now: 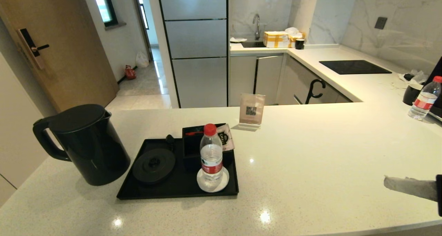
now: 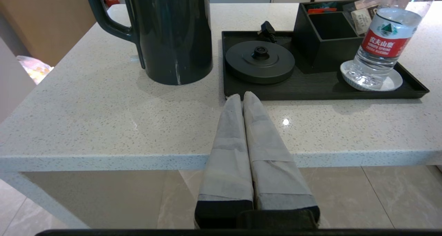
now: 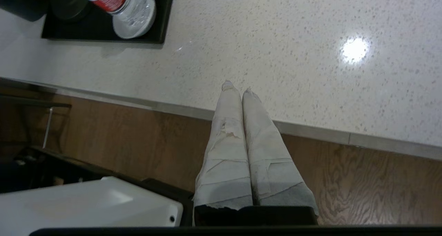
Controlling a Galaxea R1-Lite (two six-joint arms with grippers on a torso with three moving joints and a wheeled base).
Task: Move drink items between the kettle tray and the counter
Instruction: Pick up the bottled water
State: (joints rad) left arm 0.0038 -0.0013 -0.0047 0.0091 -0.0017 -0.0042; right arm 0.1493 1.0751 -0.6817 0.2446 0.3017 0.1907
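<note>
While your kettle (image 1: 83, 144) stands on the desk (image 1: 310, 167) just left of the tray (image 1: 179, 189), its bare base (image 1: 154, 165) waits — the bottle (image 1: 211, 152) on the coaster (image 1: 213, 180) could topple; left hand (image 2: 242, 97) and right hand (image 3: 237, 87) are both closed, empty.

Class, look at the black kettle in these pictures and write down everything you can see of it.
The kettle is tall, glossy black and cylindrical, with a flat lid that is closed and a loop handle pointing away from the kettle tray. It stands upright on the counter, just left of the tray and off its round base. Nothing grips it: the left gripper is shut near the counter's front edge.
</note>
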